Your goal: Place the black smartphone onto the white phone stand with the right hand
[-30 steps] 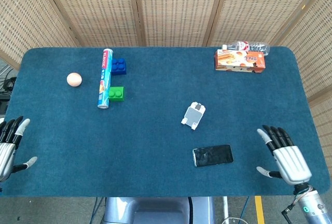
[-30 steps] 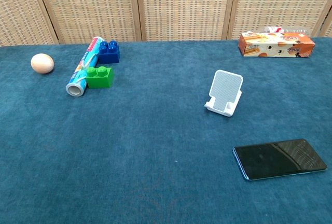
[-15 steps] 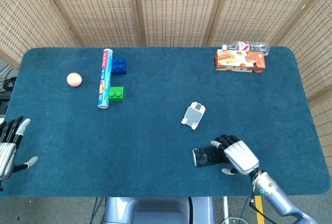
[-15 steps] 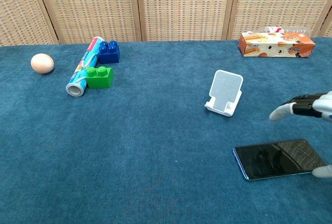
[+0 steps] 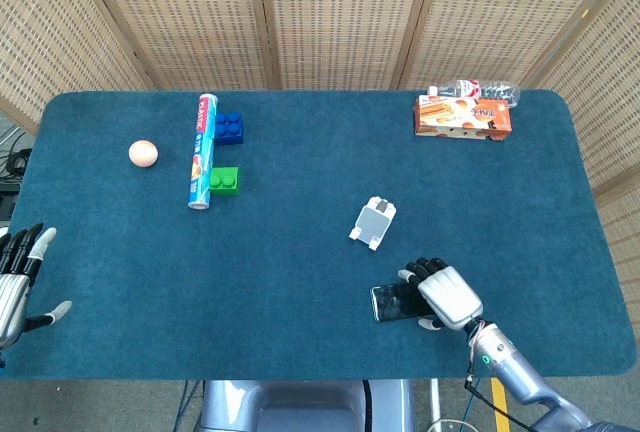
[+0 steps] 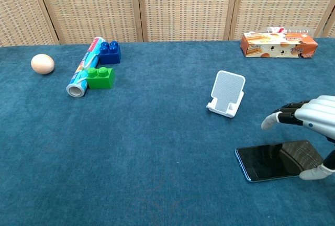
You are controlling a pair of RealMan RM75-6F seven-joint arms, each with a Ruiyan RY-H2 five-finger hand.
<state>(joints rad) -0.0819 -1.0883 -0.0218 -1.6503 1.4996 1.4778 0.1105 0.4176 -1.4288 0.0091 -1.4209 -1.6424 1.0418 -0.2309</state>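
The black smartphone [image 5: 392, 302] [image 6: 267, 161] lies flat, screen up, near the table's front edge. The white phone stand [image 5: 374, 222] [image 6: 227, 94] stands just behind it, bare. My right hand [image 5: 444, 295] [image 6: 310, 120] hovers over the phone's right end, fingers spread and reaching left, thumb down by the phone's near edge. It holds nothing. My left hand [image 5: 14, 282] rests open at the table's front left corner, far from the phone; it is out of the chest view.
A rolled tube [image 5: 202, 150], blue block [image 5: 229, 128], green block [image 5: 224, 181] and an egg [image 5: 143, 153] sit at the back left. An orange box [image 5: 463, 116] with a plastic bottle [image 5: 470, 89] behind it stands at the back right.
My right hand swung in from the table's right edge to above the phone's right end, then crept a little further left. The phone, stand and left hand have stayed put.
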